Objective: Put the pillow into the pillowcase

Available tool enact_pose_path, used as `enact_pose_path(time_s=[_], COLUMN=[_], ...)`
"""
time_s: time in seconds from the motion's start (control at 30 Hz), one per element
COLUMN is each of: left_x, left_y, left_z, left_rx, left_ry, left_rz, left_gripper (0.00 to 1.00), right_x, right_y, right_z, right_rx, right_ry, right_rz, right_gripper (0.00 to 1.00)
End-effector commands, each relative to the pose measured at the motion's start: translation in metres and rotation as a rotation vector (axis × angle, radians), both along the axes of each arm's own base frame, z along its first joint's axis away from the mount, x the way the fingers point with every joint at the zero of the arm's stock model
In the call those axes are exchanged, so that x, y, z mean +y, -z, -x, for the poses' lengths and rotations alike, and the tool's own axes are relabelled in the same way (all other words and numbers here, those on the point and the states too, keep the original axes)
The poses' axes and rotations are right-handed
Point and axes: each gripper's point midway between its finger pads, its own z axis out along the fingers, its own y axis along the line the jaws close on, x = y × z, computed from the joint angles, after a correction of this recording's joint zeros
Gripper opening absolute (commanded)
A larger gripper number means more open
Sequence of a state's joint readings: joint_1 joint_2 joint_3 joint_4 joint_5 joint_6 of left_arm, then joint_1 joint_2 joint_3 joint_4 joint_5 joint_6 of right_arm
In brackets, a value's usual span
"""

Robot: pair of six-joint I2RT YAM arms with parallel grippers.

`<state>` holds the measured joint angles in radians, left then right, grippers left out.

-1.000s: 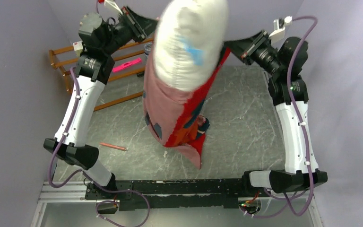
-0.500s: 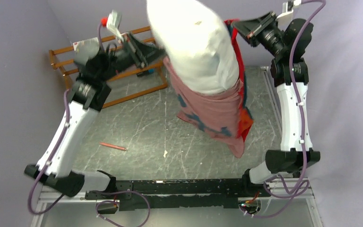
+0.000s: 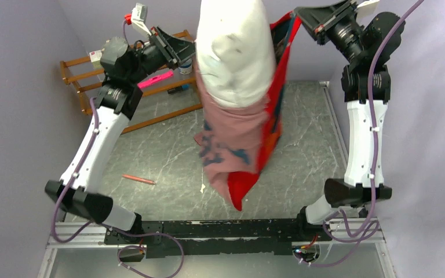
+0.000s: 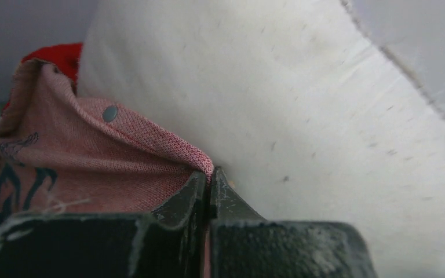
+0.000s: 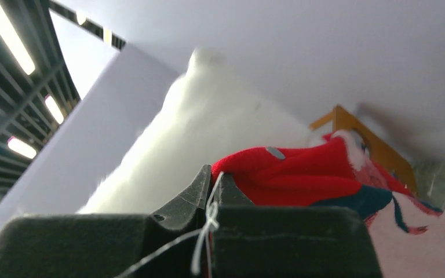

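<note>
Pillow (image 3: 234,52) hung upright well above the counter (image 3: 307,139), its lower part sunk in the pillowcase (image 3: 240,145), its upper part bare above the opening. I have the left claw (image 4: 208,174) pinched together on the pale pink hem of the pillowcase, just beside the white fabric; whether any of the pillow is caught with it I cannot tell. The right claw (image 5: 211,174) is clamped on the red hem at the opposite side. Holding the two sides of the mouth high and apart lets the pillowcase hang open beneath, so that the pillow's own weight can carry it down. The closed end dangles slack above the counter. I judge the filling about half done, the bottom corners looking empty. Risk: a hem slipping from either claw would drop the lot
</note>
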<state>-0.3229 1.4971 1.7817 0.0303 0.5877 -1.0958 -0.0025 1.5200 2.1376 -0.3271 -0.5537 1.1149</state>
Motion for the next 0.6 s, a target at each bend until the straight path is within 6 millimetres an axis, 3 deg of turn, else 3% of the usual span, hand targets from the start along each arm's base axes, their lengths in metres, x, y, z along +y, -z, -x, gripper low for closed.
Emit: enact_pose_path(time_s=[0.0, 0.1, 0.2, 0.27, 0.33, 0.43, 0.5, 0.57], left_x=[0.027, 0.034, 0.032, 0.032, 0.028, 0.026, 0.035, 0.042], left_y=[-0.096, -0.121, -0.137, -0.143, -0.137, -0.115, -0.107, -0.093], left_z=[0.11, 0.092, 0.056, 0.042, 0.036, 0.045, 0.069, 0.077], left_rx=[-0.319, -0.358, -0.341, -0.335, -0.314, -0.291, -0.313, -0.308], left_ry=[0.016, -0.051, -0.041, 0.019, 0.085, 0.122, 0.075, 0.005], left_rz=[0.111, 0.073, 0.079, 0.126, 0.15, 0.135, 0.105, 0.053], left_gripper=[0.05, 0.05, 0.05, 0.05, 0.05, 0.05, 0.05, 0.05], right_x=[-0.029, -0.02, -0.005, 0.004, 0.01, 0.006, -0.005, -0.021], right_y=[-0.088, -0.079, -0.054, -0.046, -0.043, -0.055, -0.068, -0.081], right_z=[0.013, 0.027, 0.052, 0.07, 0.079, 0.072, 0.055, 0.042], right_rx=[-0.275, -0.271, -0.254, -0.273, -0.284, -0.294, -0.289, -0.291], right_ry=[0.075, 0.021, -0.074, -0.146, -0.204, -0.193, -0.134, -0.088], right_rz=[-0.136, -0.102, -0.066, -0.042, -0.036, -0.08, -0.121, -0.198], right_gripper=[0.0, 0.0, 0.0, 0.0, 0.0, 0.0, 0.0, 0.0])
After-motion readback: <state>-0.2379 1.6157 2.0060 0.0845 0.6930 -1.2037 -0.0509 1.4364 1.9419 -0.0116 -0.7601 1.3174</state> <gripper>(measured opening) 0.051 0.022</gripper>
